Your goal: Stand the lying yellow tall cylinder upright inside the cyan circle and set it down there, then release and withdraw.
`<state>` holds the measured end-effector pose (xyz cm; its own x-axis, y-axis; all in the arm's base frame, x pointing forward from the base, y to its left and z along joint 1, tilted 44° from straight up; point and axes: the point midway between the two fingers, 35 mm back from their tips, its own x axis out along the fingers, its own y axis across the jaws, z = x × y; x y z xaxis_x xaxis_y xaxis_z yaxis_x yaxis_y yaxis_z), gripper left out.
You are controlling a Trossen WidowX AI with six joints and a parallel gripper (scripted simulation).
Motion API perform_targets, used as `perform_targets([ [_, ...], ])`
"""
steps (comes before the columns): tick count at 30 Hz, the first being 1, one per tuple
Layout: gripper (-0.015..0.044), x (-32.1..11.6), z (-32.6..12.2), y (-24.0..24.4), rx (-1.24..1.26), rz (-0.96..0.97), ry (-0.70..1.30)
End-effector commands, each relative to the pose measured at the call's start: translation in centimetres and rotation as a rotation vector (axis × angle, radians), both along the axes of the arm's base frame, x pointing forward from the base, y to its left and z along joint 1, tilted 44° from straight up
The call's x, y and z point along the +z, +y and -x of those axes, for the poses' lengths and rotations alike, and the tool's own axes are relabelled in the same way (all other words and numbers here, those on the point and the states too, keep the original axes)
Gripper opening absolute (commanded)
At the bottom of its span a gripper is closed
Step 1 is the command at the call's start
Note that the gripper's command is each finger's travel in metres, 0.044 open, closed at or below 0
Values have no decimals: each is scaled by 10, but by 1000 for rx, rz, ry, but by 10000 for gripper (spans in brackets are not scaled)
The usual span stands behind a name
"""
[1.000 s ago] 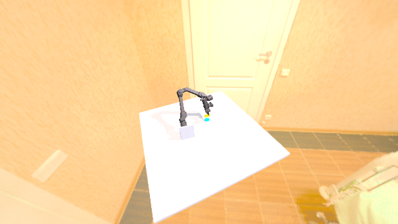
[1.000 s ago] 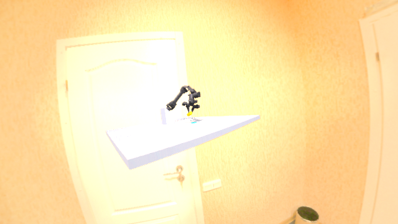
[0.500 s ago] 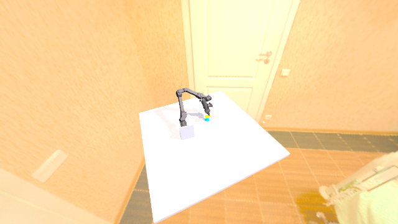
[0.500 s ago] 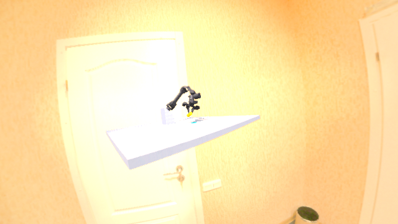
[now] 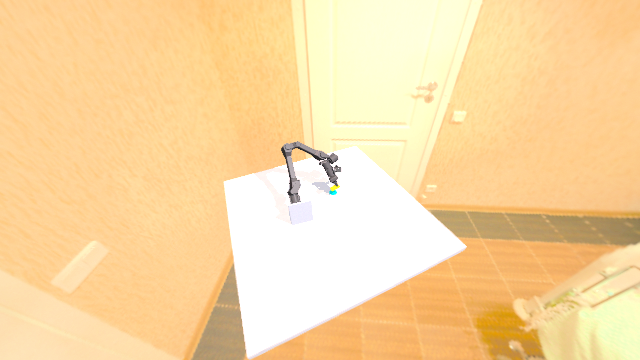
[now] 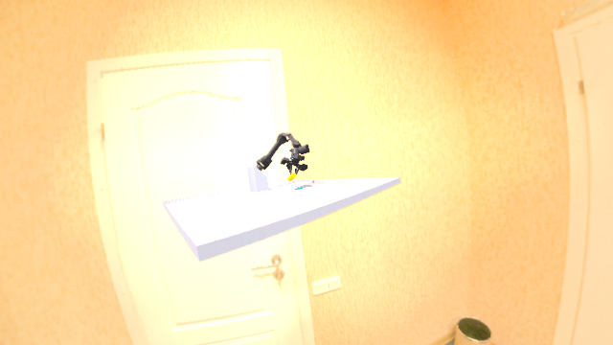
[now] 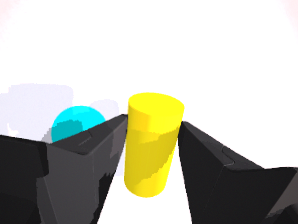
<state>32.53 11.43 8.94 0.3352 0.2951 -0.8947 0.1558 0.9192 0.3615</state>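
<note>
The yellow tall cylinder (image 5: 335,188) (image 6: 292,176) (image 7: 150,150) is held between the fingers of my gripper (image 7: 153,124), above the table. In the exterior view it is tilted, with a gap below it. The gripper (image 5: 336,185) (image 6: 293,173) is shut on it near one end. The cyan circle (image 5: 333,193) (image 6: 298,189) (image 7: 79,120) lies flat on the table. In the wrist view it is left of the cylinder, partly shaded and partly hidden by the left finger.
The white table (image 5: 350,250) (image 6: 230,211) carries the arm on a pale block (image 5: 301,213) (image 6: 258,179) beside the work area. The arm's shadow falls by the circle. The table's far edge is beyond the gripper in the top view.
</note>
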Motion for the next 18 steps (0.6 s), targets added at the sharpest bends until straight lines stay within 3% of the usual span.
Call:
perform_targets([
  [1, 105, -1, 0, -1, -19, 17, -20],
  [18, 105, -2, -2, 2, -67, 63, -114],
])
